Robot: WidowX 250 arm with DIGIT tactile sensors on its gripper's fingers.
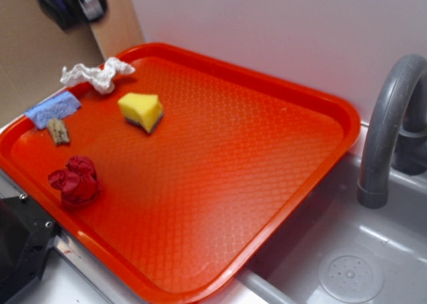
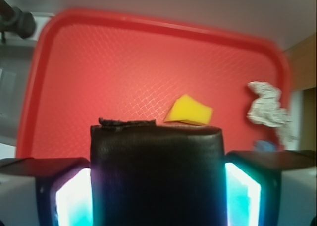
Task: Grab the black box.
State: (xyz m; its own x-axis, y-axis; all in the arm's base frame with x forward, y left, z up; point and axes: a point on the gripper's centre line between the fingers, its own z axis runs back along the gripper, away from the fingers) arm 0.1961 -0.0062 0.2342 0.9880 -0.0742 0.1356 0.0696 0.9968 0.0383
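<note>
In the wrist view the black box [image 2: 156, 161], matte with rounded corners, fills the space between my two fingers [image 2: 69, 191], which press on its left and right sides. My gripper [image 2: 156, 191] is shut on it and holds it well above the orange tray [image 2: 124, 62]. In the exterior view the gripper [image 1: 73, 1] is a dark blur at the top left, above the tray's far left corner; I cannot make out the box there.
On the orange tray [image 1: 267, 184] lie a yellow sponge wedge [image 1: 141, 111] [image 2: 188, 110], crumpled white paper [image 1: 99, 74] [image 2: 267, 107], a blue cloth [image 1: 53, 109], brown sticks [image 1: 58, 131] and a red cloth [image 1: 75, 180]. A grey faucet [image 1: 390, 131] and sink [image 1: 347, 251] are to the right.
</note>
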